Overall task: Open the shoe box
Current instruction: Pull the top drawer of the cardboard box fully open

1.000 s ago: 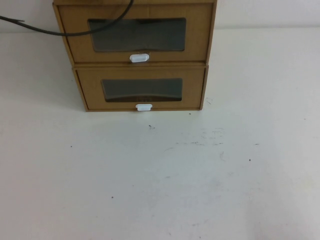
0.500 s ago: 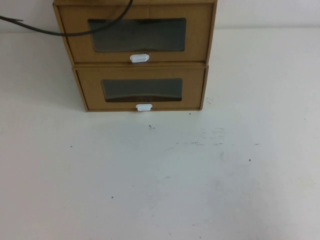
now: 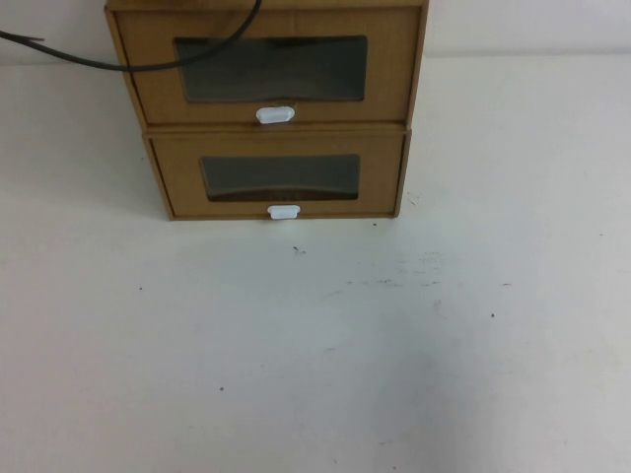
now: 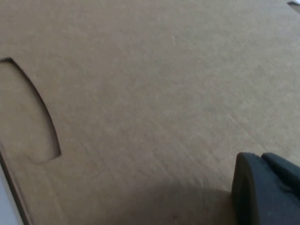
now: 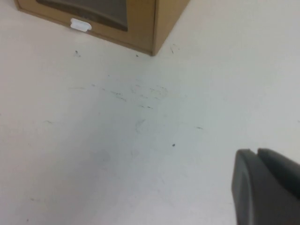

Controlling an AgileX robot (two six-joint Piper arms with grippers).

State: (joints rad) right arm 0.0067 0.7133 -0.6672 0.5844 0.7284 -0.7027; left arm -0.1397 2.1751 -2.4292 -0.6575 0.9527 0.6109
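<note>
On the high view I see two brown shoe boxes stacked at the far edge of the desk (image 3: 315, 355), a little to my left of centre. The upper shoe box (image 3: 389, 69) sits squarely on the lower shoe box (image 3: 380, 172). Both fronts are shut, each with a dark window and a white pull tab: the upper tab (image 3: 275, 114) and the lower tab (image 3: 284, 212). A black cable (image 3: 148, 65) droops across the upper front. Neither arm shows here.

On the left wrist view, the left gripper (image 4: 262, 187) hangs just above a plain cardboard panel (image 4: 150, 93) with a curved cut (image 4: 42, 117) in it. I cannot tell which box this is, nor whether this gripper is clenched or released.

On the right wrist view, the right gripper (image 5: 258, 183) hovers over bare, scuffed desk, well apart from the lower box's corner and tab. Its fingers (image 5: 281, 187) are clenched together on nothing.
</note>
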